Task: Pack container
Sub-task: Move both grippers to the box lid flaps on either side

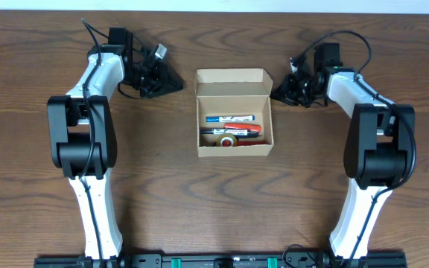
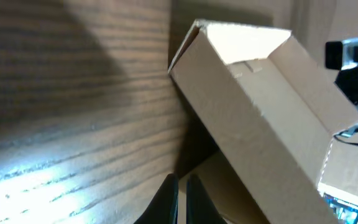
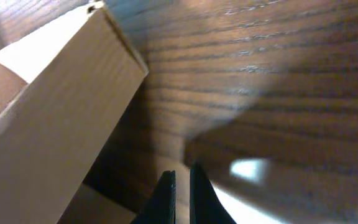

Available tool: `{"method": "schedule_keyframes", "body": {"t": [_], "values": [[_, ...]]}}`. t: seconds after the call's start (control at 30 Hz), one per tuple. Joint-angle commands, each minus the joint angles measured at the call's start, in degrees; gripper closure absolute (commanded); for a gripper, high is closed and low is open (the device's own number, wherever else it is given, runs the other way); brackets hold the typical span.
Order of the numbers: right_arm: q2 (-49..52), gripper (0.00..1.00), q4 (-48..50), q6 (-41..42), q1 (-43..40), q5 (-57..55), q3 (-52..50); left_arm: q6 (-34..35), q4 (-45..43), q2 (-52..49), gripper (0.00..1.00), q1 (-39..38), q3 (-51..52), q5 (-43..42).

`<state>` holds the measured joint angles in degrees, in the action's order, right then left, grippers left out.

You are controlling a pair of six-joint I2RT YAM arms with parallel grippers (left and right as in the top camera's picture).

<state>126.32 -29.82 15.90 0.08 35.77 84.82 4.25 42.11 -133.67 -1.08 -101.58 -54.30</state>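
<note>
At table centre, the container (image 1: 234,152) sits with its flap lid (image 1: 234,76) open. Markers (image 1: 230,118) and a tape roll (image 1: 228,140) lie inside. Packing looks done, I judge; closing the lid remains. My left gripper (image 1: 176,84) and right gripper (image 1: 276,91) flank the lid end, low and angled inward. Each has its fingers together, gripping nothing.

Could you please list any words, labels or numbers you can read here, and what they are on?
No text is legible.
Label on the blue marker in the container: print too small to read.
Blue-printed label at the left wrist view's corner: blurred.
Container cardboard: plain, no markings.
</note>
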Motion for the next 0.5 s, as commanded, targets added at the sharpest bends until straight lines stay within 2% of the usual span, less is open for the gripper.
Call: {"method": "schedule_keyframes", "body": {"t": [0.0, 0.47], "values": [[1.75, 0.99, 1.36, 3.43, -0.37, 2.23, 0.50, 2.67, -1.11, -0.07, 0.94, -0.17, 0.22, -0.63], [4.42, 0.99, 3.74, 5.07, -0.37, 5.20, 0.50, 5.51, -3.52, -0.11, 0.94, -0.94, 0.24, 0.33]]}}
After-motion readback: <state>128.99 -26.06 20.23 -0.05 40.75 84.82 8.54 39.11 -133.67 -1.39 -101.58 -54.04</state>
